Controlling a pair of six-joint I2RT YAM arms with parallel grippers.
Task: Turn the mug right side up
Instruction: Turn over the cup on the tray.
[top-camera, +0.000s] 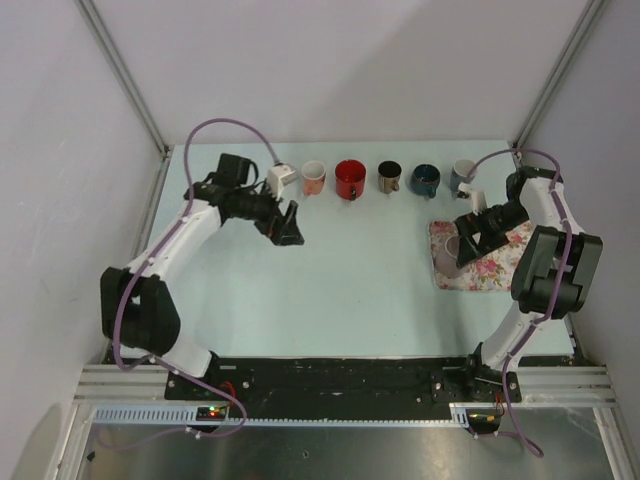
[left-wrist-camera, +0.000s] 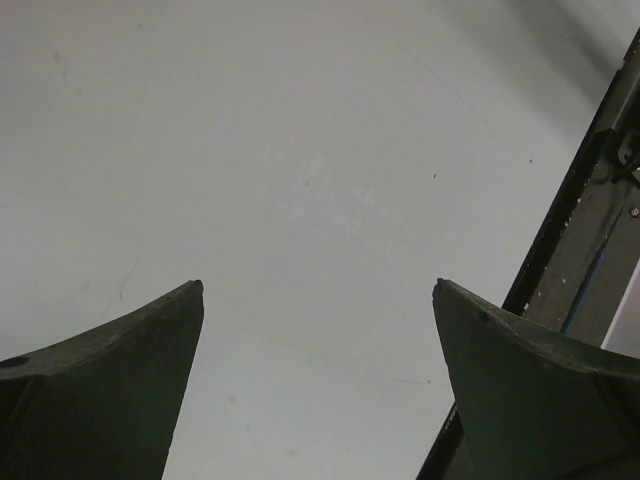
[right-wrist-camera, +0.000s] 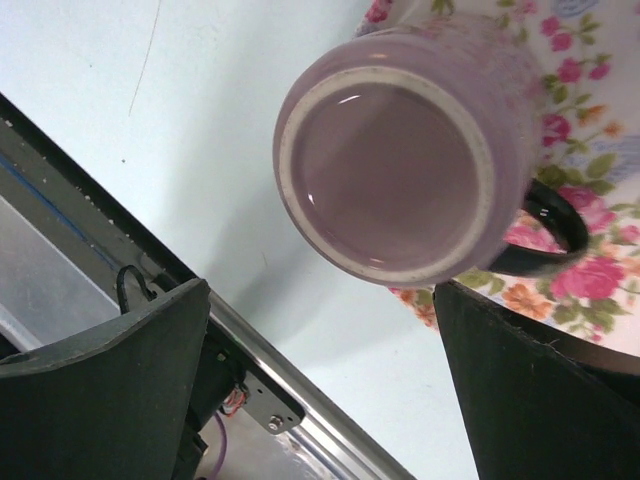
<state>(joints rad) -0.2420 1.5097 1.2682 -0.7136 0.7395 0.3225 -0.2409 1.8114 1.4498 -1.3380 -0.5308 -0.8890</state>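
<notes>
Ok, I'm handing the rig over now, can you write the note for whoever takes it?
Left gripper: jaws open, holding nothing, over the table.
Right gripper: jaws open, holding nothing, poised above the lilac mug.
Mug: upside down, base up, on the floral mat.
Done: right arm lined up.
Left: grip the mug, flip it, set it down upright.

A pale blue-green table top (top-camera: 350, 300) fills the middle of the top view. Plain grey-white walls (top-camera: 340, 70) enclose it, with slanting aluminium posts (top-camera: 125, 75) at upper left and upper right. A black rail (top-camera: 340, 375) crosses the bottom, above a grey metal sheet (top-camera: 330, 450).
</notes>
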